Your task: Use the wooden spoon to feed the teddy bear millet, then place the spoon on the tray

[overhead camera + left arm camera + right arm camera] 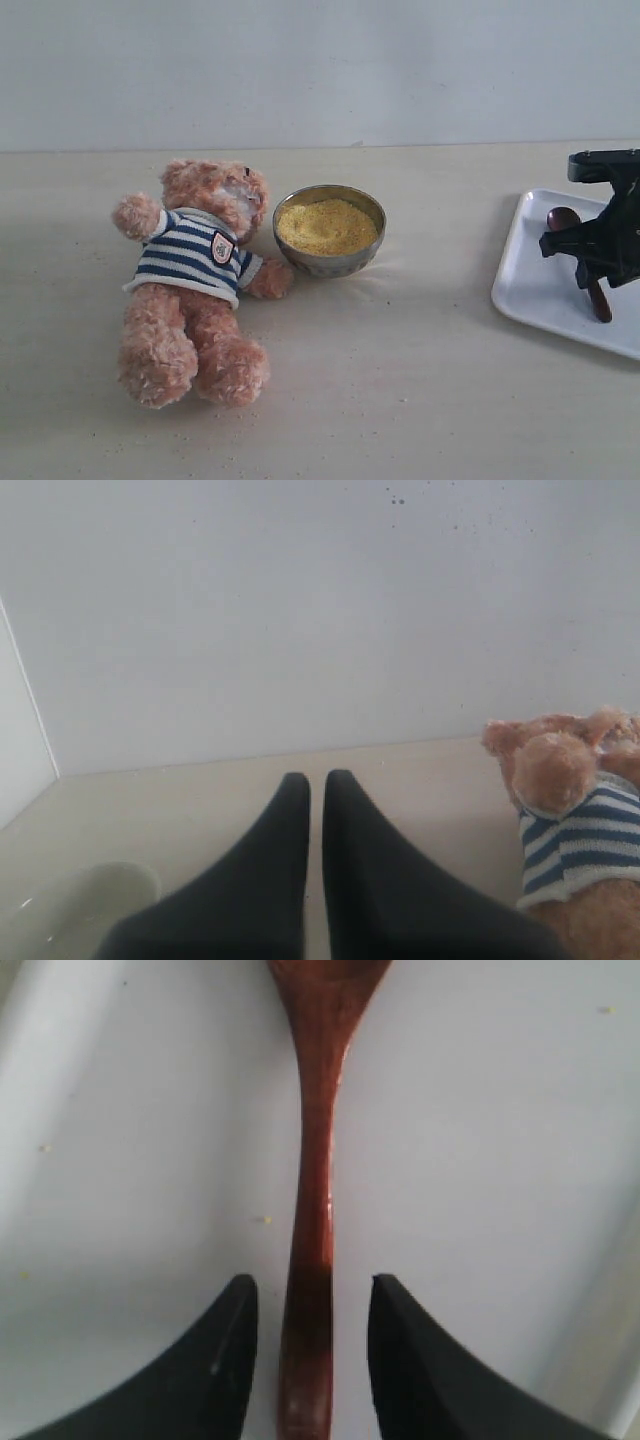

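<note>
Millet (pixel 326 224) in bowl (pixel 331 264); wooden spoon (pixel 315 1160) on tray (pixel 530 285), right hand (pixel 311 1282) apart astride it, left hand (pixel 316 778) together

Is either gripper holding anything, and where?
Nothing held. The right gripper straddles the handle of the wooden spoon with gaps both sides; it lies on the tray. The left gripper is shut, empty.

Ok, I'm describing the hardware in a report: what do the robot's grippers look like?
Both are matte black. The left gripper has two smooth jaws, broad at the base, curving to narrow rounded tips. The right gripper has the same tapered jaws; in the exterior view its body is black, angular and blocky. No cables or markings are visible.
</note>
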Action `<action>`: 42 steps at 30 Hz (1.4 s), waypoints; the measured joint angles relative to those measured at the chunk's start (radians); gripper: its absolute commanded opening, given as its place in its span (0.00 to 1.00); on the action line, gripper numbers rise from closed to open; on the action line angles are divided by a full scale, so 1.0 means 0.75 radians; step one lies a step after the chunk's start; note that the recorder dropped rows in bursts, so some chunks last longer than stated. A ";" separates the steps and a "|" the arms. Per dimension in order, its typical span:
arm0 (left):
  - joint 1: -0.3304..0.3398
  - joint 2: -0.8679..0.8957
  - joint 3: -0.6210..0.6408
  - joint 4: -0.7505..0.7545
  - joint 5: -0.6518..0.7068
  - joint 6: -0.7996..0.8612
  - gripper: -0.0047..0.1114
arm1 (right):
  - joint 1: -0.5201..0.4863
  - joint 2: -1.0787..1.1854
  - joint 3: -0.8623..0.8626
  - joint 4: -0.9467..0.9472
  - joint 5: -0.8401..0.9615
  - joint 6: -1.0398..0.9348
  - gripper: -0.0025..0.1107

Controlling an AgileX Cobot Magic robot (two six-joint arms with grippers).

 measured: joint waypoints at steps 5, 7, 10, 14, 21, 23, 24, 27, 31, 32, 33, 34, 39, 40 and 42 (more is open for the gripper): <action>0.000 0.000 0.000 0.000 0.000 0.000 0.08 | 0.000 0.000 0.000 0.000 0.003 0.003 0.37; 0.000 0.000 0.000 0.000 0.000 0.000 0.08 | 0.000 0.000 0.000 0.000 0.003 0.003 0.37; 0.000 0.000 0.000 0.000 0.000 0.000 0.08 | 0.000 -0.035 0.000 0.000 0.005 0.005 0.37; 0.000 0.000 0.000 0.000 0.000 0.000 0.08 | 0.000 -0.220 0.000 0.000 -0.018 0.031 0.30; 0.000 0.000 0.000 0.000 0.000 0.000 0.08 | 0.000 -0.482 0.000 0.000 -0.090 0.106 0.02; 0.000 0.000 0.000 0.000 0.000 0.000 0.08 | 0.000 -0.527 0.006 0.000 -0.115 0.149 0.02; 0.000 0.000 0.000 0.000 0.000 0.000 0.08 | 0.000 -0.545 0.016 0.002 -0.130 0.175 0.02; 0.000 0.000 0.000 0.000 0.000 0.000 0.08 | 0.000 -0.631 0.123 0.002 -0.261 0.237 0.02; 0.000 0.000 0.000 0.000 0.000 0.000 0.08 | 0.000 -0.775 0.433 0.002 -0.582 0.271 0.02; 0.000 0.000 0.000 0.000 0.000 0.000 0.08 | 0.000 -0.798 0.500 0.008 -0.660 0.273 0.02; 0.000 0.000 0.000 0.000 0.000 0.000 0.08 | 0.000 -0.823 0.577 0.019 -0.749 0.282 0.02; 0.000 0.000 0.000 0.000 0.000 0.000 0.08 | 0.000 -0.841 0.643 0.028 -0.811 0.288 0.02; 0.000 0.000 0.000 0.000 0.000 0.000 0.08 | 0.000 -0.980 0.830 0.047 -1.004 0.342 0.02; 0.000 0.000 0.000 0.000 0.000 0.000 0.08 | 0.000 -1.021 0.845 0.046 -1.015 0.348 0.02; 0.000 0.000 0.000 0.000 0.000 0.000 0.08 | 0.000 -1.144 0.867 0.046 -1.024 0.348 0.02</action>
